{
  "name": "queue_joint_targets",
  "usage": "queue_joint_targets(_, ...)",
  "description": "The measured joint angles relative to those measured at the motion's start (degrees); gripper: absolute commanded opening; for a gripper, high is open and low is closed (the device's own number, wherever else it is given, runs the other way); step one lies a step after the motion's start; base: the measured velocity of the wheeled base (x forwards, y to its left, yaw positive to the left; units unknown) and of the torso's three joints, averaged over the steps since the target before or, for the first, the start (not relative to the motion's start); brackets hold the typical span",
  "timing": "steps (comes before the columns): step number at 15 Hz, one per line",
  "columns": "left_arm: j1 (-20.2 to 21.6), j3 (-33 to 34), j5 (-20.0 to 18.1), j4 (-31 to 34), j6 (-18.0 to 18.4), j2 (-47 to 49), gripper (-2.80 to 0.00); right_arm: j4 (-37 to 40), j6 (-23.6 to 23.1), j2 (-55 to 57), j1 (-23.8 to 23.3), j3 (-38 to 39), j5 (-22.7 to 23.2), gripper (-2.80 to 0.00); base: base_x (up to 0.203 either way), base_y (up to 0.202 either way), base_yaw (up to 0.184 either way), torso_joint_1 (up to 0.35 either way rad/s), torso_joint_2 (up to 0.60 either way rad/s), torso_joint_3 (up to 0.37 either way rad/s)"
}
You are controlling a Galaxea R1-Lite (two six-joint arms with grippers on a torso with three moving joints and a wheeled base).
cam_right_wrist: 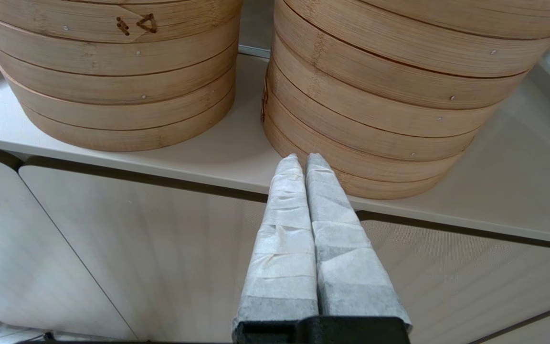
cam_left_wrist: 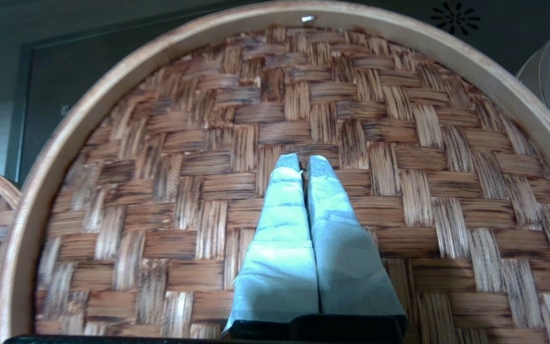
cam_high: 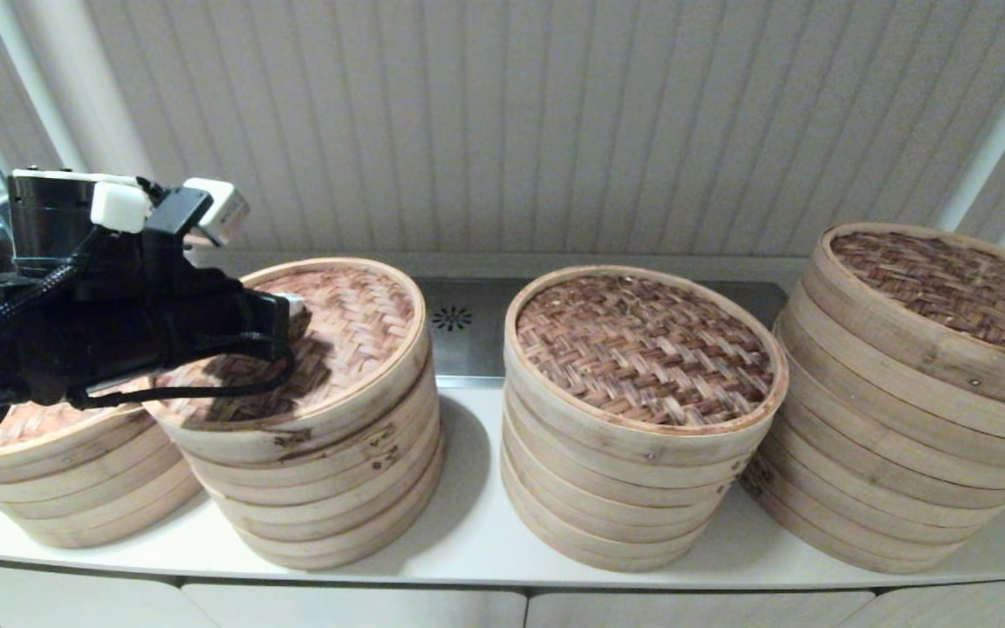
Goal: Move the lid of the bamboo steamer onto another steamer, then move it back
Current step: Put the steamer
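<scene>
The bamboo steamer lid (cam_high: 354, 314) has a woven top and a pale rim, and it sits tilted on the second stack from the left (cam_high: 337, 471). My left gripper (cam_high: 295, 305) reaches over it from the left. In the left wrist view the lid (cam_left_wrist: 399, 143) fills the picture, and the left gripper (cam_left_wrist: 302, 160) is shut at the middle of the weave, with a thin brown strand of the lid pinched between its tips. My right gripper (cam_right_wrist: 302, 157) is shut on nothing, parked low before the counter's front edge and out of the head view.
Three other steamer stacks stand on the white counter (cam_high: 468, 532): one far left (cam_high: 75, 480) under my left arm, one in the middle (cam_high: 642, 410), a taller one at the right (cam_high: 921, 392). A metal panel with a vent (cam_high: 452, 318) lies behind them.
</scene>
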Motion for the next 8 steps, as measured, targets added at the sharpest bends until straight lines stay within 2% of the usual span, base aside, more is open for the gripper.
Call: queue_joint_targets(8, -2.0, -0.3, 0.9, -1.1, 0.0, 1.5, -2.80, 0.0, 0.0, 0.0, 0.0, 0.0, 0.0, -2.80, 0.000, 0.000, 0.000, 0.000, 0.00, 0.000)
